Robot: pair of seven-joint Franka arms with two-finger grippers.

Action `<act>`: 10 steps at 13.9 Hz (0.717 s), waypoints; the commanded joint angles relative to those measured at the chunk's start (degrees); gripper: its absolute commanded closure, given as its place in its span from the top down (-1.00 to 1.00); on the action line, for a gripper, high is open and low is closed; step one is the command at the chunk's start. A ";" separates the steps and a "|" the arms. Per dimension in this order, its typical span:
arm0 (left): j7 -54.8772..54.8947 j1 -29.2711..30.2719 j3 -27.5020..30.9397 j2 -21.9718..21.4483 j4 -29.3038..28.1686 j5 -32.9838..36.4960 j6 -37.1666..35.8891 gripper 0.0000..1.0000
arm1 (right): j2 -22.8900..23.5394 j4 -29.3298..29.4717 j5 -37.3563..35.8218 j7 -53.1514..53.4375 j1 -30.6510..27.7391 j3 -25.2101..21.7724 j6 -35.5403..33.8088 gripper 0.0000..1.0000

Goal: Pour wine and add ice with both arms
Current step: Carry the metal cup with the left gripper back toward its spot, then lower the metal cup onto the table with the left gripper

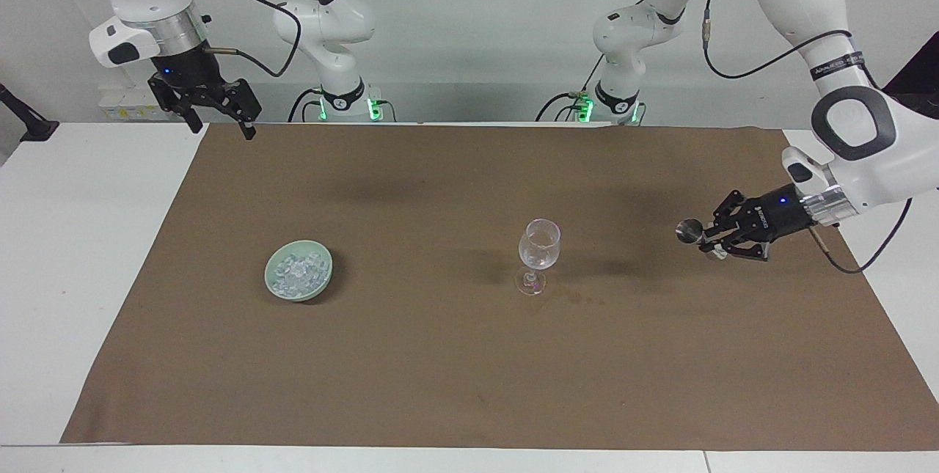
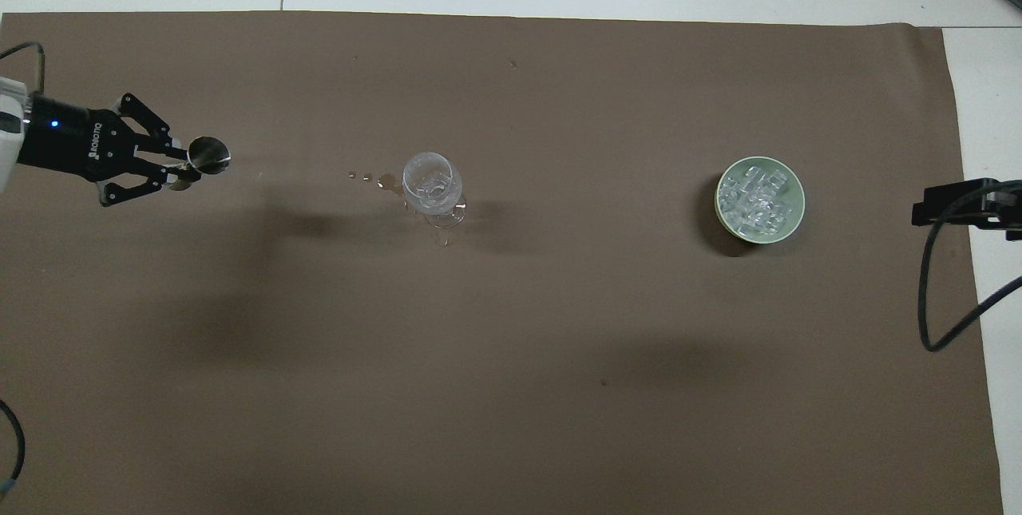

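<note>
A clear stemmed glass (image 1: 539, 246) (image 2: 432, 180) stands upright mid-mat; I cannot tell whether wine is in it. My left gripper (image 1: 708, 236) (image 2: 185, 167) hangs low over the mat toward the left arm's end, well apart from the glass. It is shut on a small metal measuring cup (image 1: 689, 231) (image 2: 209, 154). The ice (image 1: 297, 273) (image 2: 757, 197) lies heaped in a pale green bowl (image 1: 268, 279) (image 2: 798, 215) toward the right arm's end. My right gripper (image 1: 220, 121) (image 2: 926, 211) waits open and high over the mat's edge there, holding nothing.
A brown mat (image 1: 440, 356) covers most of the white table. A few small wet drops (image 2: 369, 177) lie on the mat beside the glass, toward the left arm's end. A black cable (image 2: 934, 299) hangs from the right arm.
</note>
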 commanded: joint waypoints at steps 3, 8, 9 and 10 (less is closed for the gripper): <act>13.74 10.22 -0.82 8.71 1.03 -8.62 -10.56 -1.00 | 0.23 0.10 1.23 -1.17 -0.87 0.38 0.33 1.00; 20.68 16.73 -0.82 15.49 1.38 -11.27 -17.51 -1.00 | 0.14 0.10 1.23 -1.17 -0.87 0.47 0.33 1.00; 21.31 17.61 -0.82 16.36 1.73 -11.36 -18.65 -1.00 | 0.23 0.10 1.23 -1.17 -0.87 0.47 0.33 1.00; 21.23 19.62 -0.91 17.59 1.74 -13.10 -19.10 -1.00 | 0.14 0.10 1.23 -1.17 -0.87 0.47 0.33 1.00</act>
